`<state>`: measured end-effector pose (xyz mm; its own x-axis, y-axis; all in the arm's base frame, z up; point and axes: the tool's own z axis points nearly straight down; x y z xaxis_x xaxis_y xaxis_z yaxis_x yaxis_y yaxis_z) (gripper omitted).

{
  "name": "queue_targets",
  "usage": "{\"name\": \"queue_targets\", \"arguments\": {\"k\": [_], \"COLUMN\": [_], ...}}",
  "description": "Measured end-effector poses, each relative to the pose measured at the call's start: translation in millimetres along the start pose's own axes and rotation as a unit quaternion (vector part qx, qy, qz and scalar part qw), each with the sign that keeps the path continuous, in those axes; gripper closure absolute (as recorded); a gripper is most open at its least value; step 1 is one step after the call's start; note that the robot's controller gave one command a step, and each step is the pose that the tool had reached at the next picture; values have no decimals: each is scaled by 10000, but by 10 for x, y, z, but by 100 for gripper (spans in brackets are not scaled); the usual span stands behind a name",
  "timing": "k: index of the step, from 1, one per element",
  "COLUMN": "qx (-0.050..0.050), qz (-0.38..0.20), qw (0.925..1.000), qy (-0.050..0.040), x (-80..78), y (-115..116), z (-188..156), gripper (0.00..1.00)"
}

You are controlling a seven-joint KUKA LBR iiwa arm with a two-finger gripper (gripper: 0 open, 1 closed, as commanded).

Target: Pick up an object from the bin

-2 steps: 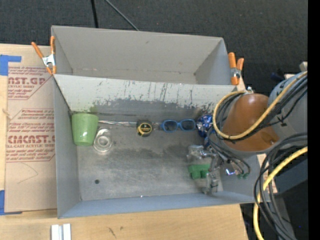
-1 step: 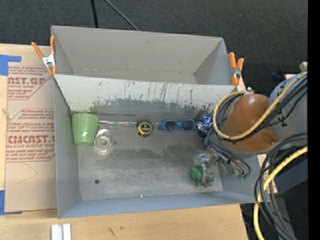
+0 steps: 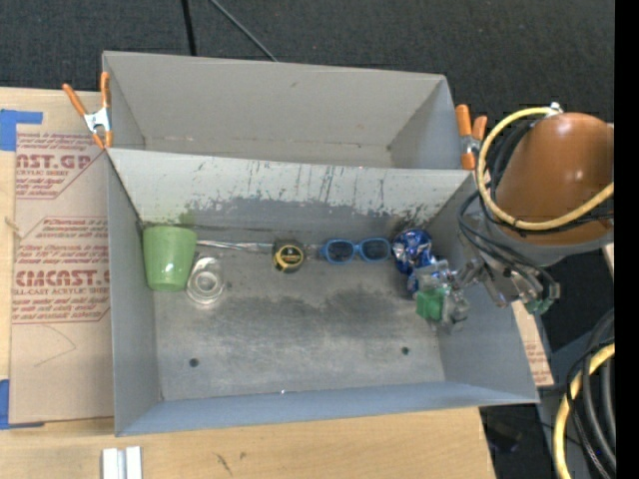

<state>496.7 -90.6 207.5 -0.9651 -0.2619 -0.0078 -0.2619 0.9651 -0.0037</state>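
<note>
The jaws are down low at the right-hand end of the grey metal bin (image 3: 300, 342), close under its sloping end wall, and whether they are open or closed cannot be told from here. Right at their tip lies a small green thing (image 3: 430, 306); it touches or nearly touches them, but I cannot tell whether it sits between them. Just beyond it, toward the bin's back wall, is a crumpled shiny blue thing (image 3: 410, 247). Going on leftward from the jaws along the foot of the back wall come a pair of blue sunglasses (image 3: 354, 251), then a small round yellow-and-black thing (image 3: 289, 257), and well apart at the far end a clear cup (image 3: 206, 281) beside a light green cup (image 3: 168, 256) that lies on its side. The bin's floor is dull grey, scuffed and darkened in the middle, and the back wall is streaked with worn patches. Behind the jaws the wrist carries a rounded orange cover (image 3: 554, 173) looped with yellow and black cables (image 3: 496, 204). The bin rests on a pale wooden counter (image 3: 349, 447), and past it is a dark floor (image 3: 349, 18)
</note>
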Motion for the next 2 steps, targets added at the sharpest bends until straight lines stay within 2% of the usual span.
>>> {"name": "queue_targets", "arguments": {"k": [1, 2], "qx": [-35, -8], "qz": [-1395, -1499], "qw": [9902, 9887], "qy": [40, -8], "x": [-596, -479], "y": [142, 492], "z": [906, -255], "gripper": [100, 100]}}
